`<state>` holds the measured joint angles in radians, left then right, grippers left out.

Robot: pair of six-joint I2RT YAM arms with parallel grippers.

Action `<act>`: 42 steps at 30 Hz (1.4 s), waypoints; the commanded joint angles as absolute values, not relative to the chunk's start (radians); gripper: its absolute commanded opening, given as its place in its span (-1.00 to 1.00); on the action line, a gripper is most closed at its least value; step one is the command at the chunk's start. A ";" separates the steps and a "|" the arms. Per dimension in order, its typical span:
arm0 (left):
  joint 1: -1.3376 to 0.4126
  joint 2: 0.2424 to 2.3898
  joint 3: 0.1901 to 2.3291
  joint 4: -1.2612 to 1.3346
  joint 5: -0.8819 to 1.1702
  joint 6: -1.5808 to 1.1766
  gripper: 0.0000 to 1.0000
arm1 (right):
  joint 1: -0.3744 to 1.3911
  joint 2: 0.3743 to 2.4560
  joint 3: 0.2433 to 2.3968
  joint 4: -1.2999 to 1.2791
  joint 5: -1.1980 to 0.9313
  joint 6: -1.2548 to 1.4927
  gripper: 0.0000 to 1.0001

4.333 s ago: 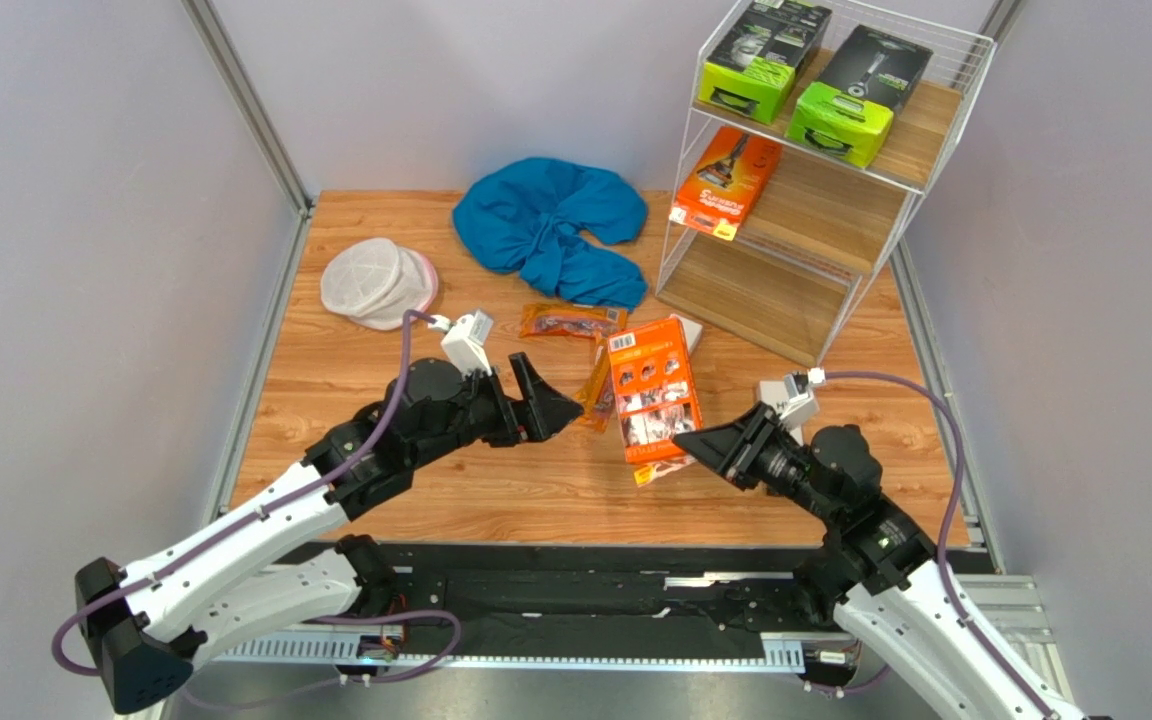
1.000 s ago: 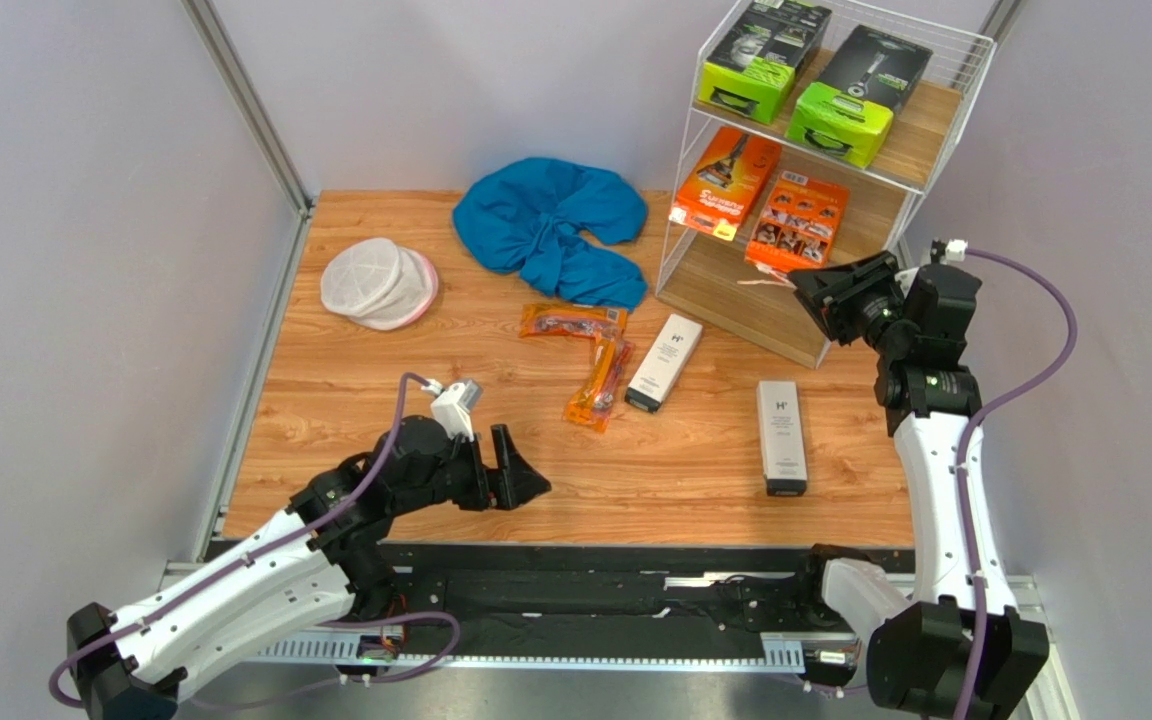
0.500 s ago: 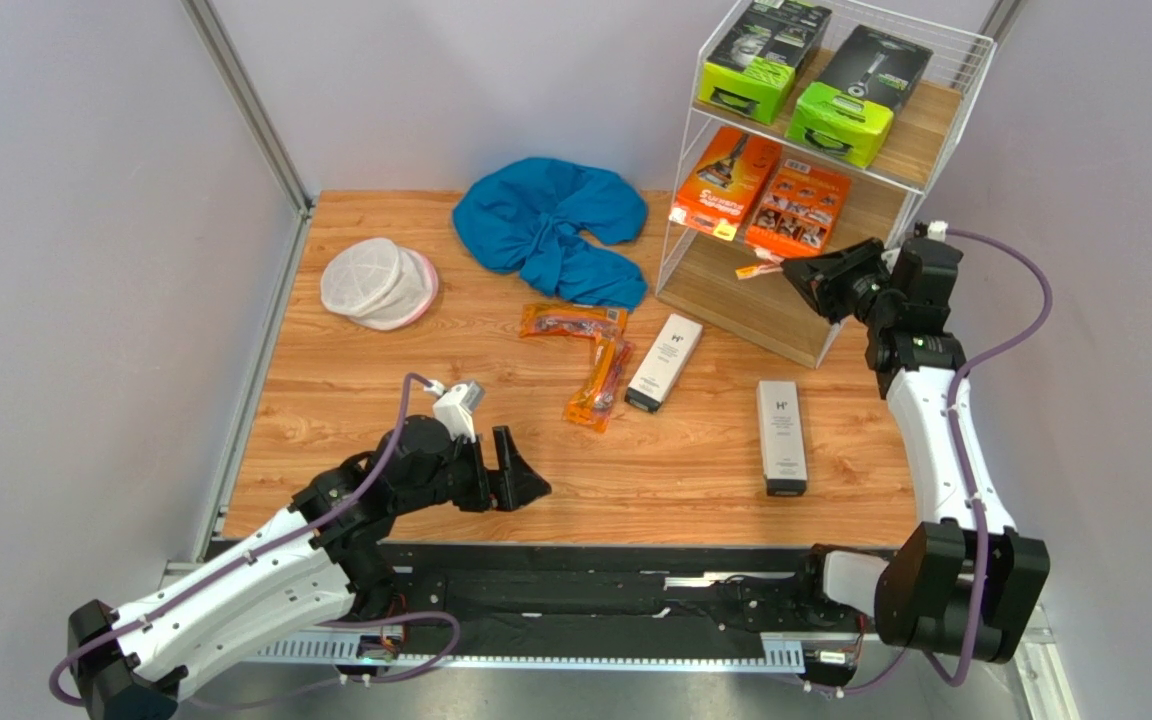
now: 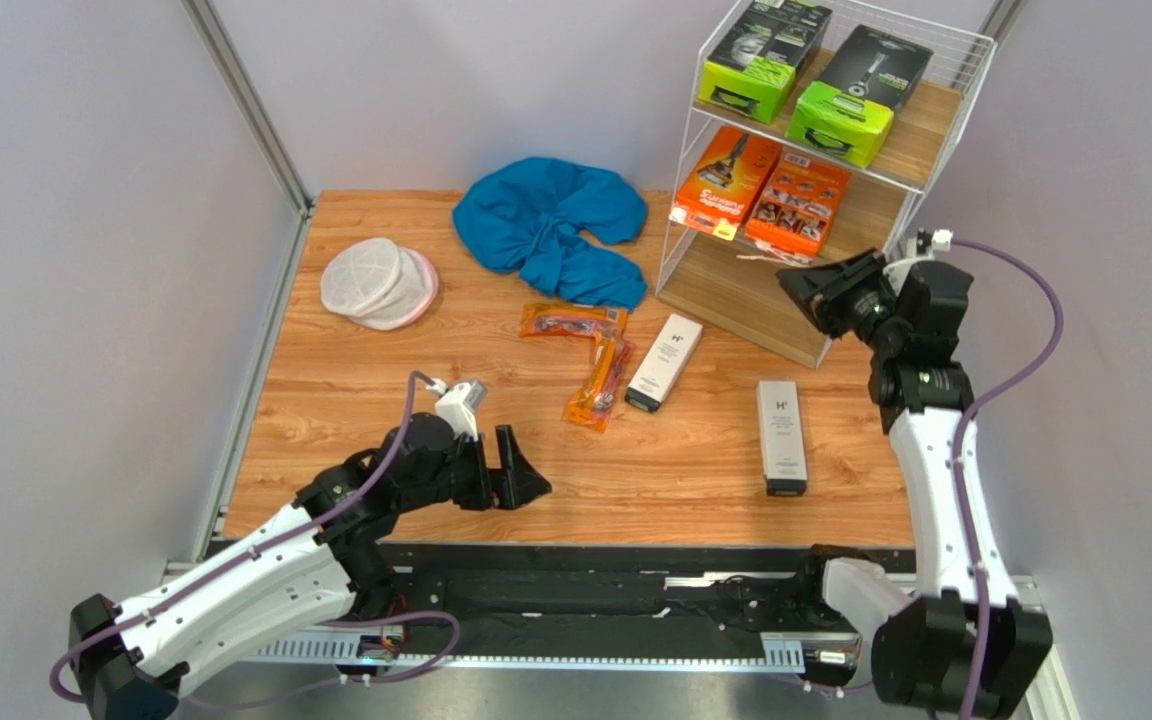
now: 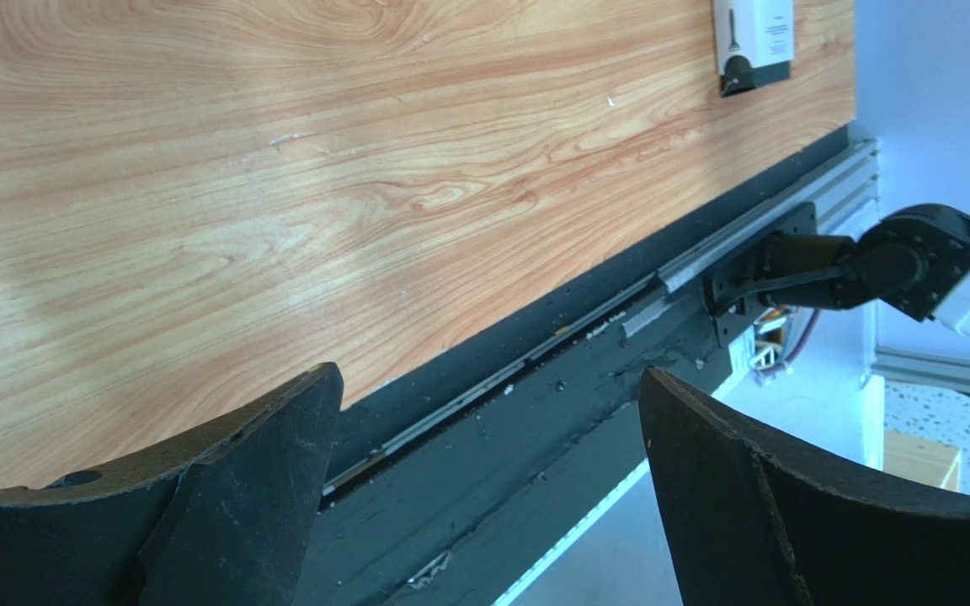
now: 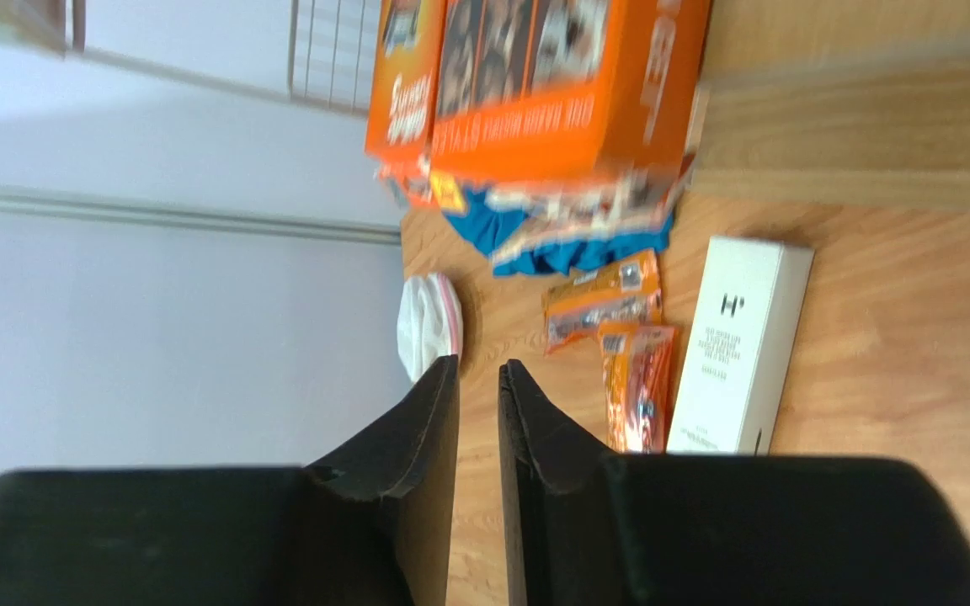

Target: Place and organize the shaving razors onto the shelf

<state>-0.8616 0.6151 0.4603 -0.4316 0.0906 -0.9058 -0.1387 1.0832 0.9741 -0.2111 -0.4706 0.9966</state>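
Note:
The shelf (image 4: 755, 308) stands at the back right. Two lime-green-and-black boxes (image 4: 760, 57) lie on its top tier. Two orange cartons (image 4: 799, 207) lie side by side on its middle tier and also show in the right wrist view (image 6: 553, 89). Two slim white boxes (image 4: 663, 362) (image 4: 782, 435) and two orange-trimmed bags (image 4: 572, 320) (image 4: 600, 383) lie on the table. My right gripper (image 4: 790, 284) (image 6: 479, 362) hangs in front of the shelf, its jaws a narrow gap apart and empty. My left gripper (image 4: 530, 483) (image 5: 488, 374) is wide open and empty over the table's near edge.
A blue cloth (image 4: 552, 225) lies at the back middle and a round white mesh pouch (image 4: 376, 282) at the back left. The shelf's bottom tier holds nothing. The black rail (image 5: 553, 379) runs along the near edge below my left gripper.
My right gripper has let go of the second orange carton, which now rests on the middle tier, and has moved up and toward the shelf. The left arm has moved lower and toward the near edge.

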 commanded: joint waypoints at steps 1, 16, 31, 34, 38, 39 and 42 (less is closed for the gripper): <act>-0.859 0.689 0.543 -0.423 0.066 -0.844 0.93 | -0.124 0.912 0.852 -0.290 -0.525 0.934 -0.53; -0.822 1.103 0.808 -0.407 0.054 -0.709 0.98 | -0.123 0.561 0.623 -0.575 -0.509 0.784 0.47; -0.673 1.605 1.129 -0.364 0.120 -0.555 0.92 | -0.123 0.554 0.477 -0.519 -0.572 0.807 0.46; -0.658 1.716 1.196 -0.330 0.153 -0.542 0.88 | -0.123 0.554 0.454 -0.502 -0.592 0.822 0.44; -0.649 1.834 1.267 -0.285 0.190 -0.529 0.80 | -0.123 0.546 0.422 -0.477 -0.610 0.839 0.43; -0.647 1.874 1.297 -0.285 0.190 -0.528 0.79 | -0.123 0.546 0.417 -0.469 -0.614 0.841 0.42; -0.638 1.937 1.345 -0.288 0.180 -0.531 0.71 | -0.121 0.551 0.408 -0.450 -0.630 0.850 0.41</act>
